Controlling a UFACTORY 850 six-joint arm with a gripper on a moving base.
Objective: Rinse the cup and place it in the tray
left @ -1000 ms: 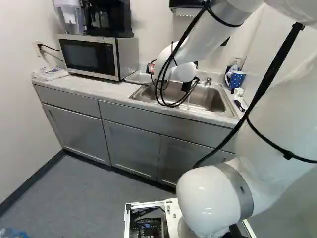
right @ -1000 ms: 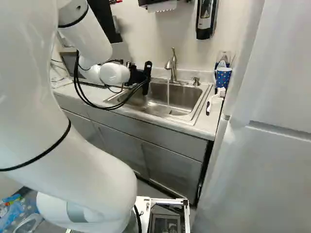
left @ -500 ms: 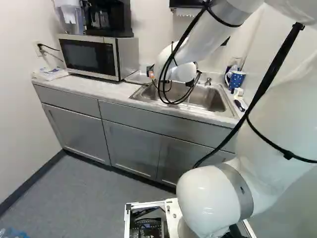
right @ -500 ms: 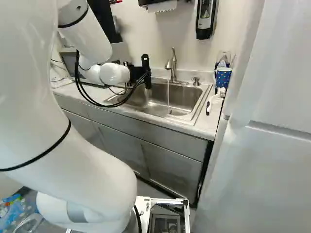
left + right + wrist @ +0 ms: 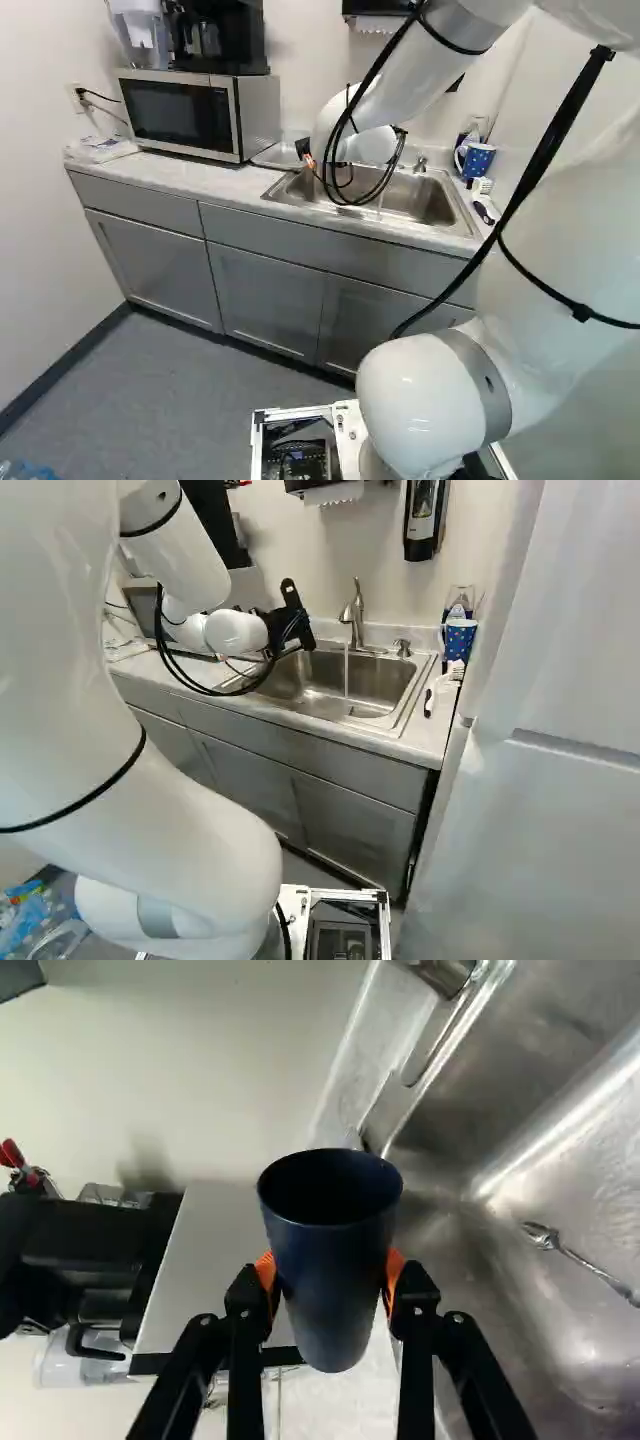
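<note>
A: Claw (image 5: pixel 310 160) state?

B: Gripping. Dark blue cup (image 5: pixel 335 1290) between the two fingers, one orange pad (image 5: pixel 266 1269) on each side, both touching.

A: How far open?

B: One cup-width at the pads. Not closed all the way; the cup body fills the gap.

A: Cup attitude?

B: Open mouth visible in the wrist view, narrower end set between the fingers. Exact tilt: can't tell.

A: Where's it parked?

B: Near the left end of the sink (image 5: pixel 370 688), in the right base view. Over basin or over rim, can't tell. Off to one side of the water stream (image 5: pixel 346 672) coming from the faucet (image 5: pixel 356 615).

A: In the basin?

B: Piece of metal cutlery (image 5: pixel 545 1238), lying on its own, well apart from the claw.

A: Tabletop (image 5: pixel 200 180)?

B: Microwave (image 5: pixel 180 112) left of the sink, coffee maker (image 5: pixel 218 38) on top of it. Other side of the sink: dotted blue mug (image 5: pixel 460 638), with a white-bristled brush (image 5: pixel 441 688) near it.

A: Claw on any of those?

B: No. Just the cup.
</note>
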